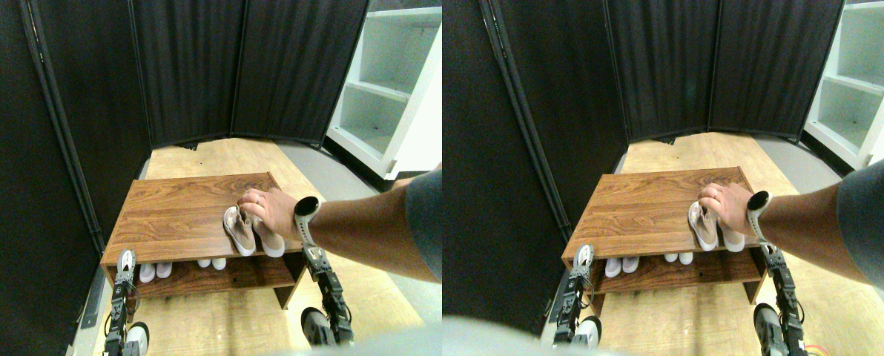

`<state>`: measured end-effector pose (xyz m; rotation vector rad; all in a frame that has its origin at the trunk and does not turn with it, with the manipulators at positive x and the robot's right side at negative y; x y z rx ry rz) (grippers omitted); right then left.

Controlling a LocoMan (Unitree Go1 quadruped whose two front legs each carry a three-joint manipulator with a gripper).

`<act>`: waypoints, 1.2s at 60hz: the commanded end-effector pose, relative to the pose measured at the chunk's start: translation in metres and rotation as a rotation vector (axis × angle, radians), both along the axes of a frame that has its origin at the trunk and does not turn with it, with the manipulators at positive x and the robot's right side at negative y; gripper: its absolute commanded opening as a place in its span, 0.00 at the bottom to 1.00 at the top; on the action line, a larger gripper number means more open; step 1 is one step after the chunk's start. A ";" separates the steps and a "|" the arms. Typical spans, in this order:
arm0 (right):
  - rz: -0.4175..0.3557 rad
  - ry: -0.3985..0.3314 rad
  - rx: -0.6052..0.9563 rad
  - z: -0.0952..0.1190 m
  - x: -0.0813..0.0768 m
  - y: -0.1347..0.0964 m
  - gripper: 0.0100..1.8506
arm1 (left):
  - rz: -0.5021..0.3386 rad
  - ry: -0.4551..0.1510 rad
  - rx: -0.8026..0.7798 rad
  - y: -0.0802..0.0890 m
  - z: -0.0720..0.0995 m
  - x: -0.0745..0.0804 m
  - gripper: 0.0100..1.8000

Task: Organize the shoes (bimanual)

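1. The pale pinkish-white sneakers [253,233] lay on top of the wooden shoe rack [175,208], near its front right corner. One of the pair sat with the toe toward the front; the other sat just beside it, partly hidden.
2. A person's hand [270,209] rested on that pair, with a white-strapped watch [307,211] on the wrist. I judged the person was setting the shoes out for me, so this pair was not yet mine to handle.
3. On the lower shelf of the rack, two pairs of white toes [182,268] showed at the front edge, side by side toward the left and middle. They looked already stowed, though I could not tell their colours from the toes alone.
4. My left gripper [125,261] stood at the rack's front left corner, near the lower shelf. I could not tell whether it was spread or pressed together, and it held nothing I could see.
5. My right gripper [314,256] stood at the rack's front right corner, just under the person's wrist. Its state was likewise unclear.
6. My judgement: part of the job appeared done below. The pale pair on top was left to be straightened or shelved, once the hand cleared.
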<state>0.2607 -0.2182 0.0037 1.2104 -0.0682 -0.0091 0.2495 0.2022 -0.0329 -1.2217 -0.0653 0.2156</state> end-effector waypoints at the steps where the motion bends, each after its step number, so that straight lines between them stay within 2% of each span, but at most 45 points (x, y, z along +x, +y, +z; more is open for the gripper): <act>1: -0.005 -0.039 -0.035 0.008 0.000 0.002 0.00 | 0.014 -0.051 -0.006 -0.002 0.008 0.002 0.00; 33: -0.011 -0.050 -0.041 0.010 -0.004 0.004 0.00 | 0.021 -0.047 -0.009 -0.002 0.005 0.005 0.00; 57: -0.038 -0.032 -0.026 0.006 -0.010 0.005 0.00 | 0.019 -0.036 -0.020 -0.006 0.004 0.010 0.00; 72: -0.040 -0.026 -0.017 0.005 -0.008 0.006 0.00 | 0.019 -0.037 -0.016 -0.005 0.003 0.011 0.00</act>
